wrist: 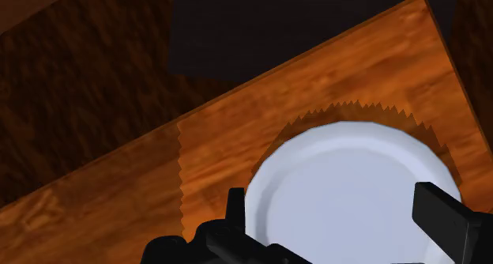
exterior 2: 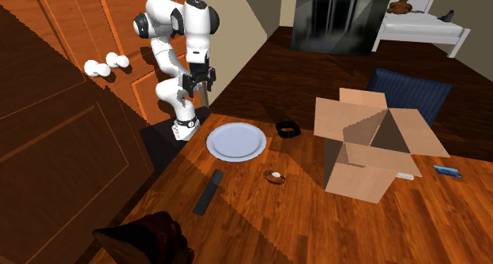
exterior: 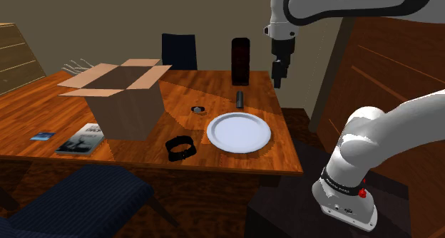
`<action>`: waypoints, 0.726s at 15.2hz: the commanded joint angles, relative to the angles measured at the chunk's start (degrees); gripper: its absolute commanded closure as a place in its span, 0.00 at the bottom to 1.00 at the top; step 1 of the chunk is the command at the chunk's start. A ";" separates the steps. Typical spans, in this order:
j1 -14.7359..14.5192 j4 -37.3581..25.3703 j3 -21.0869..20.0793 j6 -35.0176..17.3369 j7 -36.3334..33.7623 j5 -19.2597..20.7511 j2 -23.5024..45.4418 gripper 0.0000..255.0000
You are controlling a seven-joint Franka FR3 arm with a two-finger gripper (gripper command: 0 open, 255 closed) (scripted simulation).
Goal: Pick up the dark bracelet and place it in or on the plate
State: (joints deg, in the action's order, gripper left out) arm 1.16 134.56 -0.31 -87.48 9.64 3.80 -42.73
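A brown wooden worktop (exterior: pixel 207 87) stood in a room with wood-panelled doors (exterior 2: pixel 63 144). A white bed (exterior 2: pixel 419 29) lay far behind it in the second exterior view. The end effector (exterior: pixel 278 76) hung high over the worktop's edge on the side of the stand (exterior: pixel 285 201), pointing downward. In the wrist view its two black fingers (wrist: pixel 438 215) stood apart, released, clasping nothing.

Below it, flat on the wood near that edge, lay the white plate (exterior: pixel 239 132). The dark bracelet (exterior: pixel 180 147) rested on the worktop well below the end effector and beyond the plate from it. It sat near the plate's rim but apart from it, as an open ring.

Farther from the end effector than the bracelet stood an open cardboard box (exterior: pixel 118 101) with its flaps spread. A small ring-shaped item (exterior: pixel 197 110) with a pale face and a slim dark bar (exterior: pixel 240 97) also lay far beneath the end effector, each apart from the plate. A tall dark block (exterior: pixel 240 60) stood upright beyond the bar.

On the box's far side from the end effector lay a magazine (exterior: pixel 80 139) and a small blue card (exterior: pixel 43 136). A blue chair (exterior: pixel 78 197) sat at the worktop's side away from the end effector.
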 commanded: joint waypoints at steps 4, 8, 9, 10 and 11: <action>-0.91 0.23 -2.91 -3.58 -3.90 -2.01 3.35 0.00; -1.97 -0.52 -6.71 -8.33 -8.95 -4.12 8.78 0.00; -2.19 -0.90 -7.64 -9.49 -10.20 -4.52 10.29 0.00; -2.40 -1.36 -8.55 -10.63 -11.45 -4.86 11.85 0.00; -2.60 -1.89 -9.45 -11.75 -12.70 -5.15 13.48 0.00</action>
State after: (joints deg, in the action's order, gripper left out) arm -1.10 132.93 -8.60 -97.83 -1.45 -0.83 -30.83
